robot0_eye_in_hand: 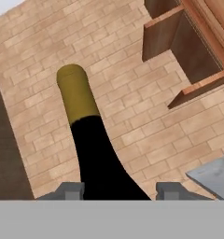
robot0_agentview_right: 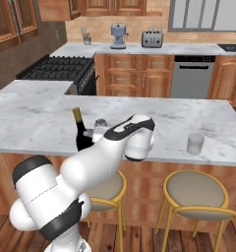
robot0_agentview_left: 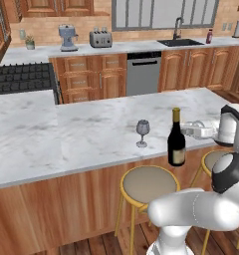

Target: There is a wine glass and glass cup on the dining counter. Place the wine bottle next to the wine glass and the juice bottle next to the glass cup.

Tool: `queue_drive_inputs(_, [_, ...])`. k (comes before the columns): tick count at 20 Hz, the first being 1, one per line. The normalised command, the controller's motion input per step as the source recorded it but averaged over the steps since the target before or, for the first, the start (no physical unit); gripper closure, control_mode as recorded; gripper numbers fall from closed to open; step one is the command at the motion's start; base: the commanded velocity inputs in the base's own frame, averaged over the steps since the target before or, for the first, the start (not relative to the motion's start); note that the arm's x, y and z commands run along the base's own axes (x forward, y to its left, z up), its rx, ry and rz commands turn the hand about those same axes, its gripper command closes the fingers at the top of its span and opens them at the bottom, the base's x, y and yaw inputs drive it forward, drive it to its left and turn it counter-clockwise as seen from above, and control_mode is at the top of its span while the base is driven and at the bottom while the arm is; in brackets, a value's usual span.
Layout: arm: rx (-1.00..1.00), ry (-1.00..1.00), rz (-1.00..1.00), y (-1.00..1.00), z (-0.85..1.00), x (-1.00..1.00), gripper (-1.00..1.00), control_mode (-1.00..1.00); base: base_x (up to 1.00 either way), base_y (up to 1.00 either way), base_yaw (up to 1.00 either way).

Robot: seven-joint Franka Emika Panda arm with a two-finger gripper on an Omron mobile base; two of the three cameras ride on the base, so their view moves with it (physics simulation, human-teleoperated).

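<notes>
Marbled dining counter [robot0_agentview_left: 66, 129] runs across the kitchen, with broad bare surface at its left. Left to right in the left base view: the wine glass [robot0_agentview_left: 142, 132] stands upright near the front edge; the wine bottle [robot0_agentview_left: 176, 138] is held upright in the air just beside it, off the front edge, above a stool [robot0_agentview_left: 149, 183]. The gripper [robot0_agentview_left: 188, 130] reaches the bottle from the right, jaws wide apart and closed on its body. The glass cup [robot0_agentview_right: 194, 143] stands well apart to the right, near the front edge.

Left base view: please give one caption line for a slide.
Hand shut on wine bottle, upright beside wine glass.
</notes>
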Motion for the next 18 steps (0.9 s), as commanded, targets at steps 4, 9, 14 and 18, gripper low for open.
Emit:
queue_drive_inputs(4, [0.01, -0.01, -0.21, -0.02, -0.04, 0.5, 1.0, -1.0, 0.0, 0.0, 0.0])
queue_drive_inputs(9, [0.04, 0.0, -0.06, -0.31, -0.07, 0.32, 1.0, -1.0, 0.0, 0.0, 0.0])
queue_drive_inputs(14, [0.02, 0.0, 0.0, -0.39, -0.16, 0.25, 1.0, -1.0, 0.0, 0.0, 0.0])
queue_drive_inputs(18, [0.0, 0.0, 0.0, -0.33, -0.19, 0.31, 1.0, -1.0, 0.0, 0.0, 0.0])
